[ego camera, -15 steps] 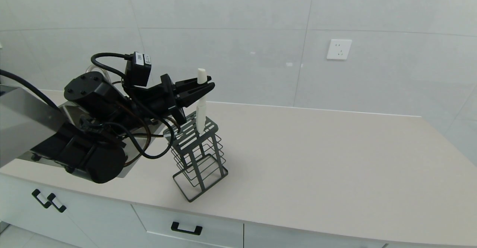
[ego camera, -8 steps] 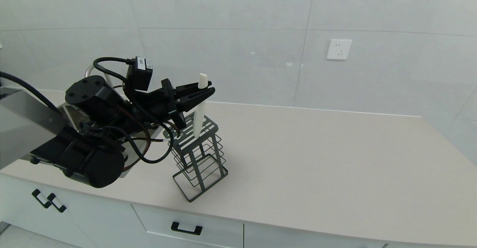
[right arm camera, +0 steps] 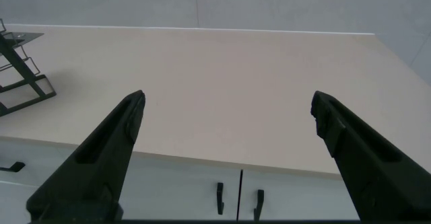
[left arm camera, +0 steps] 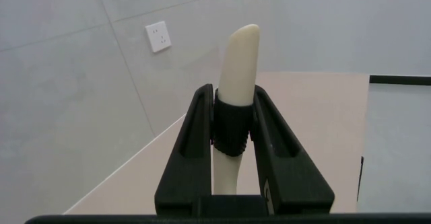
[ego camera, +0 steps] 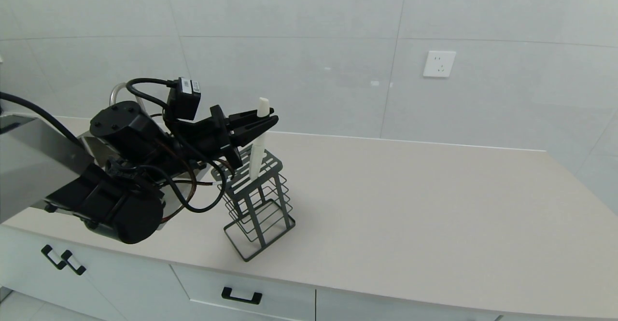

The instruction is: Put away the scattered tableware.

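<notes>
A black wire cutlery rack (ego camera: 258, 205) stands on the beige countertop (ego camera: 410, 205) left of centre. My left gripper (ego camera: 263, 120) is just above the rack's top and is shut on a cream-white utensil handle (ego camera: 257, 140). The handle stands nearly upright, with its lower end in view at the rack's top grid and its rounded tip above the fingers. In the left wrist view the handle (left arm camera: 236, 69) is clamped between the two black fingers of my left gripper (left arm camera: 232, 126). My right gripper (right arm camera: 229, 143) hangs open over the counter's front edge, holding nothing.
A steel sink (ego camera: 96, 152) with a curved faucet (ego camera: 116, 94) lies behind the left arm. A wall socket (ego camera: 439, 63) sits on the tiled wall. Drawers with black handles (ego camera: 241, 296) run below the counter. The rack's foot (right arm camera: 20, 83) appears in the right wrist view.
My left gripper has lowered with the cream utensil, bringing its lower end down to the rack's top and tilting it slightly. The right arm has not moved.
</notes>
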`<state>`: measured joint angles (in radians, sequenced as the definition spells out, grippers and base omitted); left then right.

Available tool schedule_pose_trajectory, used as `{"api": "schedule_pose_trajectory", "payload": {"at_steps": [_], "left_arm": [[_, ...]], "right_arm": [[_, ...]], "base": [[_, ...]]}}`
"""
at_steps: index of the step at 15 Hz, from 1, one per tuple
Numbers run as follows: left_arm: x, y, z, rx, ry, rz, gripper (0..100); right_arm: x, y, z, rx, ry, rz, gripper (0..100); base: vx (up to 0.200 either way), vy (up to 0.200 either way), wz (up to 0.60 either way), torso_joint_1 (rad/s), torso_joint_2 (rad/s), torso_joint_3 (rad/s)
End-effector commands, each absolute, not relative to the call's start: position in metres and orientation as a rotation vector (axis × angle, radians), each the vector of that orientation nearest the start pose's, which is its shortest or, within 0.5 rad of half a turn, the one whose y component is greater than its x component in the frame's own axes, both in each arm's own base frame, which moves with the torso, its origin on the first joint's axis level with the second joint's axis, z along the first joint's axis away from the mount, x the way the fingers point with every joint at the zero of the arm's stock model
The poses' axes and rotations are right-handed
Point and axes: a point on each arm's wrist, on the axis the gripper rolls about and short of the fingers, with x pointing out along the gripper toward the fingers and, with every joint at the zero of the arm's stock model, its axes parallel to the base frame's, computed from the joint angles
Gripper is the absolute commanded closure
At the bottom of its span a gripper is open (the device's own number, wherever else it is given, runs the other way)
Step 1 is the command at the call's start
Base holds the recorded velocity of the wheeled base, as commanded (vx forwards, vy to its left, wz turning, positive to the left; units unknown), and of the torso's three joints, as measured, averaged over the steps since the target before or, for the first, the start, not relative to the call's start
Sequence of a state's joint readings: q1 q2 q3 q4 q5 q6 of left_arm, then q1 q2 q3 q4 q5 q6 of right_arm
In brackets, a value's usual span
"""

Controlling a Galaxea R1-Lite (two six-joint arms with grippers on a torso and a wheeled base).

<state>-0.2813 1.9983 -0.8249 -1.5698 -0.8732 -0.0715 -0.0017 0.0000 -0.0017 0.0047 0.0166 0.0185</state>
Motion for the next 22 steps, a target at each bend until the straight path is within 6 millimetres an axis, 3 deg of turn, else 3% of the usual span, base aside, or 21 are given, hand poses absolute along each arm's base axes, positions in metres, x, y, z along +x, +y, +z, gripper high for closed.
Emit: {"api": "schedule_pose_trajectory", "payload": {"at_steps": [1,22], "left_arm": [[0.3335,-0.1134,0.1726,0.057,-0.349,-1.140,100],[0.3380,-0.1143,0.1633,0.064,-0.341,-1.077,100]], "right_arm": [[-0.0229,0.0004,0.0754,0.018,0.003,0.015,0],[-0.0229,0.0004,0.0759,0.018,0.003,0.015,0]], "base": [[0.000,0.000,0.00,0.000,0.00,0.000],[0.000,0.000,0.00,0.000,0.00,0.000]]}}
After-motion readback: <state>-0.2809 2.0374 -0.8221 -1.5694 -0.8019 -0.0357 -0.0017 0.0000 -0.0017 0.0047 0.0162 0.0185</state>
